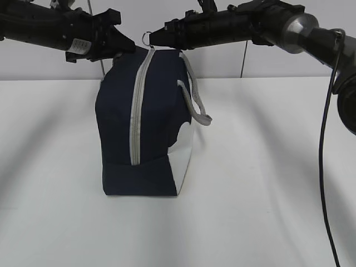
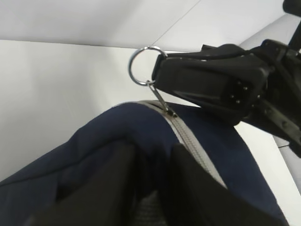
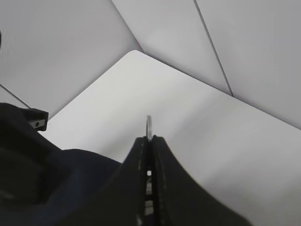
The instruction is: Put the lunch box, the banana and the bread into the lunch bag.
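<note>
- The lunch bag (image 1: 146, 122) stands on end on the white table (image 1: 267, 167), a little left of centre in the exterior view, its long axis vertical.
- Its grey zipper (image 1: 136, 105) runs up the near face from low on the bag to the top edge, so the zipped side faces the exterior camera; it looks closed along its visible length.
- A white side panel (image 1: 183, 150) faces right, and a grey strap handle (image 1: 194, 103) hangs down that side.
- The ring pull (image 2: 143, 66) sits at the very top of the bag, pointing up and leftward from the slider.
- The right gripper (image 2: 157, 70) is clenched on the ring pull; in the right wrist view its jaws are pressed together with the ring's edge showing just beyond the tips.
- The left gripper (image 2: 153, 165) pinches a fold of navy fabric at the bag's top left corner, its two fingers (image 2: 117, 183) either side of the bunched cloth.
- No brand, label or readable writing shows on the bag.
</note>
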Controlling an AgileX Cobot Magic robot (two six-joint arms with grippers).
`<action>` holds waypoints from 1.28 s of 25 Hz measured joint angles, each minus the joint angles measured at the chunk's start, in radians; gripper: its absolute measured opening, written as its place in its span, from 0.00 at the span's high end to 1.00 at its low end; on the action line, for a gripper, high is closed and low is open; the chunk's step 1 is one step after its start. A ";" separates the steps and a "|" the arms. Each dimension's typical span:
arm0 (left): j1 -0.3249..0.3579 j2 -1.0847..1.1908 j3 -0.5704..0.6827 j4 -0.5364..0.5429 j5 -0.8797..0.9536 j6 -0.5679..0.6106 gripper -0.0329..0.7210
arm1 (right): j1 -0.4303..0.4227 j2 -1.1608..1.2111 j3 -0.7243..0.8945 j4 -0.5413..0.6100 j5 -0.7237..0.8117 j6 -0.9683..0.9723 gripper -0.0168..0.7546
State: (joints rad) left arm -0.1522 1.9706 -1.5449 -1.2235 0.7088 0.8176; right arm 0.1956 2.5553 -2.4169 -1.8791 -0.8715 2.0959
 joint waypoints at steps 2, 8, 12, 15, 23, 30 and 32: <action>0.000 0.004 0.000 -0.008 0.000 0.000 0.76 | 0.000 0.000 0.000 0.000 0.000 0.000 1.00; 0.000 0.004 0.000 -0.009 0.006 0.000 0.93 | 0.000 0.000 0.000 0.000 0.021 0.027 1.00; 0.000 0.004 0.000 -0.008 0.015 0.006 0.94 | 0.000 0.000 0.000 0.000 0.040 0.068 1.00; 0.000 0.004 0.000 -0.007 0.028 0.022 0.94 | 0.000 0.000 0.000 0.000 0.062 0.108 1.00; 0.000 -0.021 0.000 0.004 0.038 0.110 0.94 | 0.000 0.001 0.000 0.000 0.087 0.197 1.00; 0.000 -0.034 0.000 0.008 0.076 0.143 0.94 | 0.000 0.001 0.011 0.002 0.112 0.248 1.00; 0.000 -0.034 0.000 0.009 0.089 0.146 0.94 | 0.000 0.002 0.014 0.002 0.115 0.251 1.00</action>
State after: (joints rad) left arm -0.1522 1.9365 -1.5449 -1.2147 0.7981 0.9634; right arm 0.1956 2.5576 -2.4028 -1.8772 -0.7566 2.3466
